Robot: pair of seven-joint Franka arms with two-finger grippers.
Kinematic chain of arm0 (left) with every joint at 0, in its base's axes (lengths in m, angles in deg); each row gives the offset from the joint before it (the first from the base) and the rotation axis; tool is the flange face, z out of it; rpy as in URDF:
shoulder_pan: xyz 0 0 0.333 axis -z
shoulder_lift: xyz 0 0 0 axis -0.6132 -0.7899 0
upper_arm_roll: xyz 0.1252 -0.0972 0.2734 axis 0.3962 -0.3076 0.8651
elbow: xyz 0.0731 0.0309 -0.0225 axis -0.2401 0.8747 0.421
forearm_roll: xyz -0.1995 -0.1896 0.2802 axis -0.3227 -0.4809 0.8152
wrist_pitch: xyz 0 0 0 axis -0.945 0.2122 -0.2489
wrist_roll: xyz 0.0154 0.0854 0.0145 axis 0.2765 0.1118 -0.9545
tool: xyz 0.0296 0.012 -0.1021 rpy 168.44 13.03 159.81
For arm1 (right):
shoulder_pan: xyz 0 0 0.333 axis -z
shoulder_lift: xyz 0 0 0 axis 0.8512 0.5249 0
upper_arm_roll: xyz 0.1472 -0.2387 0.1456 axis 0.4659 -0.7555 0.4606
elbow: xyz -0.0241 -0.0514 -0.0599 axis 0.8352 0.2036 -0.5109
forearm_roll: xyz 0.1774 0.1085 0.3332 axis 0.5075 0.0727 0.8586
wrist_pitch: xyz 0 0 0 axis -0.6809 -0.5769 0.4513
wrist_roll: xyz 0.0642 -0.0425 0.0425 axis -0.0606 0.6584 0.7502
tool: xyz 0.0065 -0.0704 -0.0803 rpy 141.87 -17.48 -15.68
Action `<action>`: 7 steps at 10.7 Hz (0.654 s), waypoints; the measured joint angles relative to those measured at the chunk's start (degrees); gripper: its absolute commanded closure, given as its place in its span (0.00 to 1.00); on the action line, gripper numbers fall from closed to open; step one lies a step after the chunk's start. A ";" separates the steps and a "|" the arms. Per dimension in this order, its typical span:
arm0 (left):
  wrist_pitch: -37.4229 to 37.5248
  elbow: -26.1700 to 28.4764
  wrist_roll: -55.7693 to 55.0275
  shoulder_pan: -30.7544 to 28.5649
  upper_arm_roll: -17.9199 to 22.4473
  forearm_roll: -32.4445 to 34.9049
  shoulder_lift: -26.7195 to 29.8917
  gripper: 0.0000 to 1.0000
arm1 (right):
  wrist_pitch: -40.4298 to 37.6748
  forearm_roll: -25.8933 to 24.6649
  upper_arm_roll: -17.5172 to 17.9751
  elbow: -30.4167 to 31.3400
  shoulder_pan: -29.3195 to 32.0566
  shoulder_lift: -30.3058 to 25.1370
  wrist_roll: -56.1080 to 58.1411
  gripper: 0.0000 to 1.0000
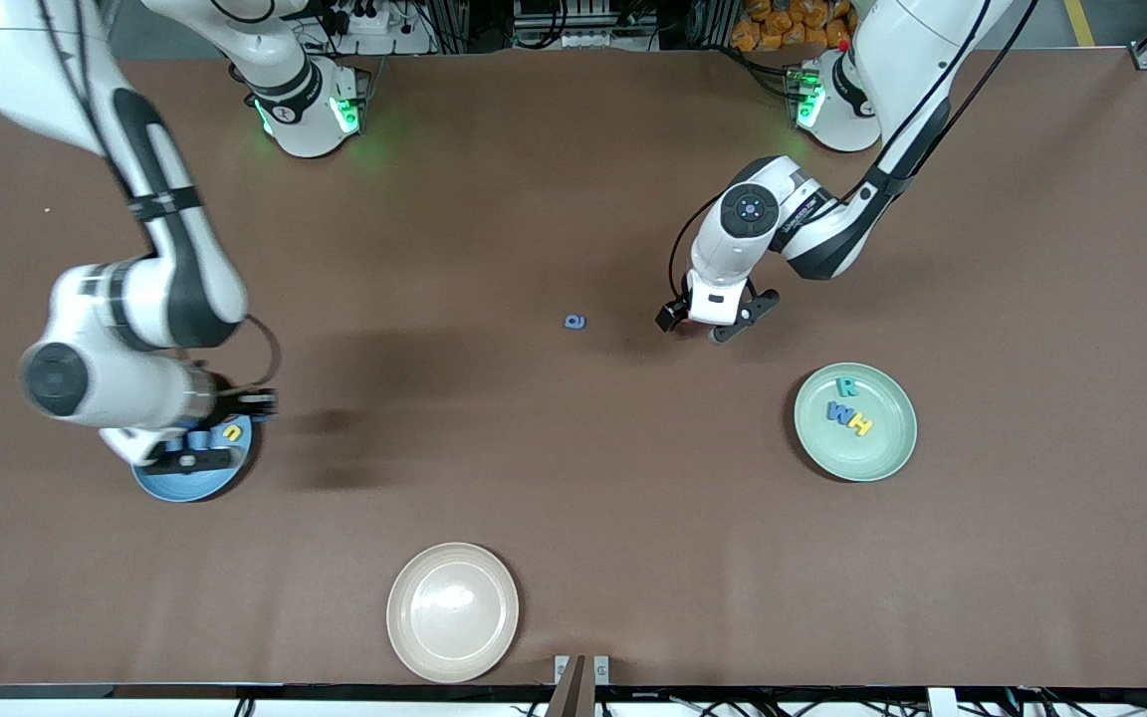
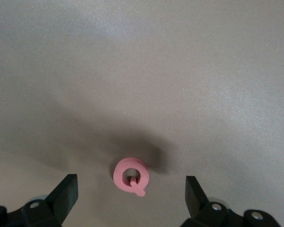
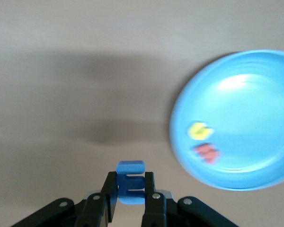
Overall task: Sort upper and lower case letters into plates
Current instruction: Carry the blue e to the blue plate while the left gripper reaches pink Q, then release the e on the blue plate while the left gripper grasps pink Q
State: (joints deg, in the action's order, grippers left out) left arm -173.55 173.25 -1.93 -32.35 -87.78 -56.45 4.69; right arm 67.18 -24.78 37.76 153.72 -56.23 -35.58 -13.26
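Note:
My left gripper (image 1: 716,327) hangs open low over the table, with a pink letter Q (image 2: 130,175) lying flat between its fingertips (image 2: 68,189), untouched. My right gripper (image 3: 130,189) is shut on a blue letter (image 3: 130,181) at the edge of the light blue plate (image 1: 170,486), which shows in the right wrist view too (image 3: 246,94). On that plate lie a yellow letter (image 3: 199,131) and a red letter (image 3: 207,152). The mint green plate (image 1: 887,448) holds a teal R (image 1: 845,386), a blue W (image 1: 838,412) and a yellow H (image 1: 861,426). A small blue letter (image 1: 575,322) lies on the table mid-way between the arms.
A cream-beige plate (image 1: 452,611) with nothing on it sits near the table edge closest to the front camera. The brown table top (image 1: 573,478) spreads wide between the three plates.

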 measured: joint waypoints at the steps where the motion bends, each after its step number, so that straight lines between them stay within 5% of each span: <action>1: -0.04 -0.03 -0.49 -0.04 0.11 0.00 -0.23 0.06 | 0.02 -2.30 -0.06 0.14 1.86 0.00 3.06 1.00; 3: -0.08 -0.08 -2.47 -0.08 0.18 0.01 -0.58 0.10 | 0.72 -5.50 -1.19 0.51 3.86 0.01 7.49 0.90; 4: -0.09 -0.20 -3.43 -0.07 0.18 0.01 -0.86 0.13 | 1.59 -6.67 -2.13 0.72 4.31 0.01 9.05 0.58; 5: -0.28 -0.33 -3.97 -0.07 0.18 0.02 -1.21 0.17 | 2.51 -7.17 -2.97 0.88 4.59 0.06 10.71 0.10; 7: -1.04 -0.41 -4.98 -0.05 0.18 0.03 -1.99 0.23 | 5.02 -7.36 -4.30 1.25 5.19 0.44 13.85 0.00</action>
State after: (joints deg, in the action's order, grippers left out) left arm -174.59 172.84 -6.91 -32.40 -87.60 -56.42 2.70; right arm 72.21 -32.14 33.46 154.97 -51.04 -35.14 0.60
